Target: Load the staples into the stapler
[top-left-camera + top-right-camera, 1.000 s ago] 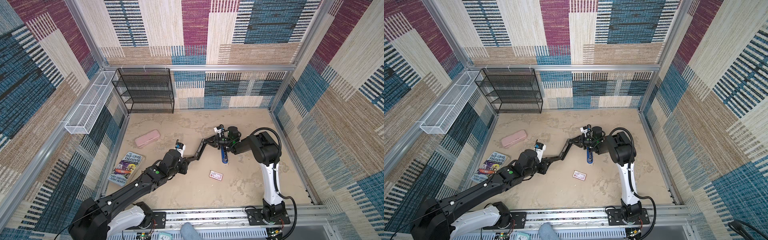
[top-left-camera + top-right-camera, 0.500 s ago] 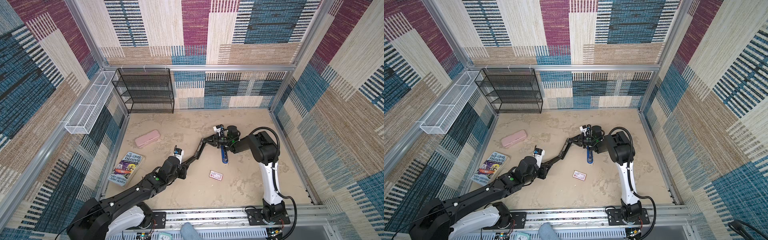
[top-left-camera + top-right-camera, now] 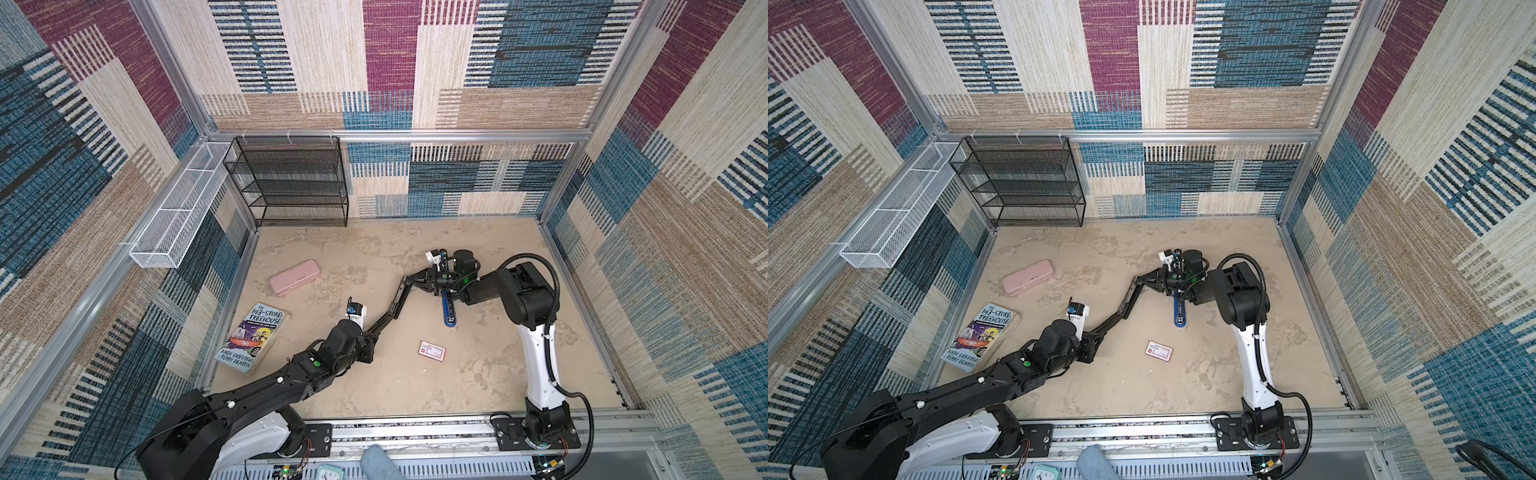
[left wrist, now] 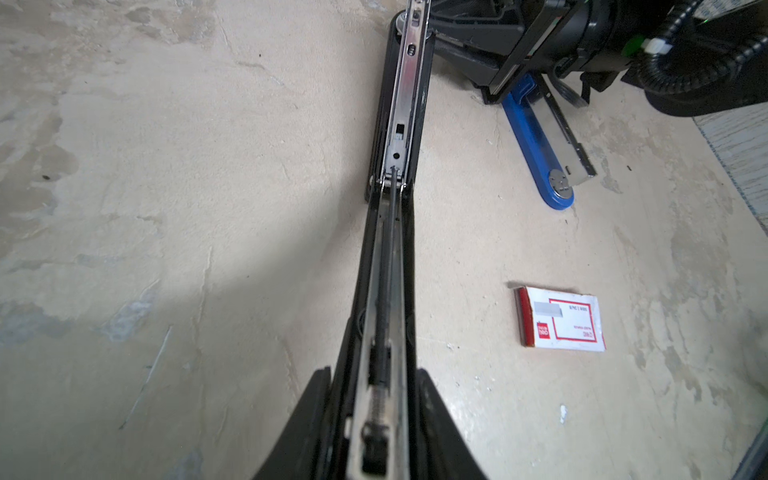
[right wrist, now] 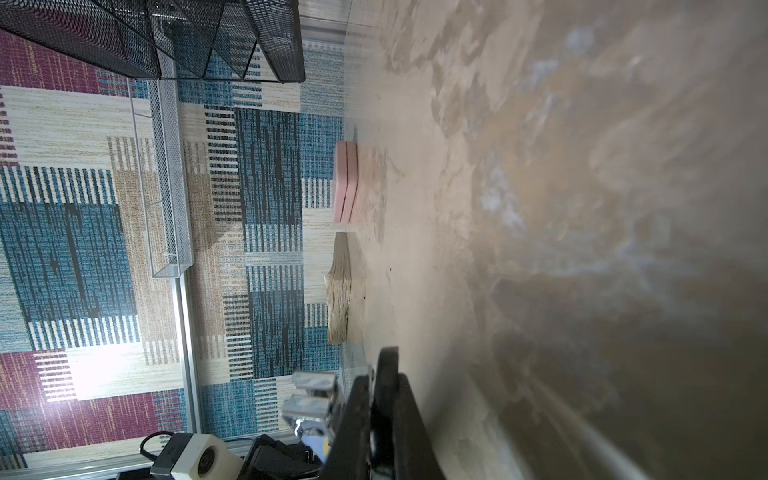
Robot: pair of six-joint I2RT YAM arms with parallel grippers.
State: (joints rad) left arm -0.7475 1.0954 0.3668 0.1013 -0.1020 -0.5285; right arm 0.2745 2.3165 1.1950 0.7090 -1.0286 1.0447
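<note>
Drawn back slightly toward its base over the past second, the left gripper [image 4: 374, 372] clamps one end of the black stapler [image 3: 448, 313], which is opened out, apart from the blue one. The right gripper [image 5: 380, 378] pinches the black stapler's other end. The box of staples [image 4: 561, 322] lies closed on the table [image 3: 374, 395], near the blue stapler's tip but apart from it.

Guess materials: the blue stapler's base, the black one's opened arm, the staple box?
The blue base looks like glossy moulded plastic, with a bright metal anvil disc. The opened arm is a shiny metal channel in a black shell, plastic or painted metal, unclear. The staple box looks like matte printed card, white with a red edge.
</note>
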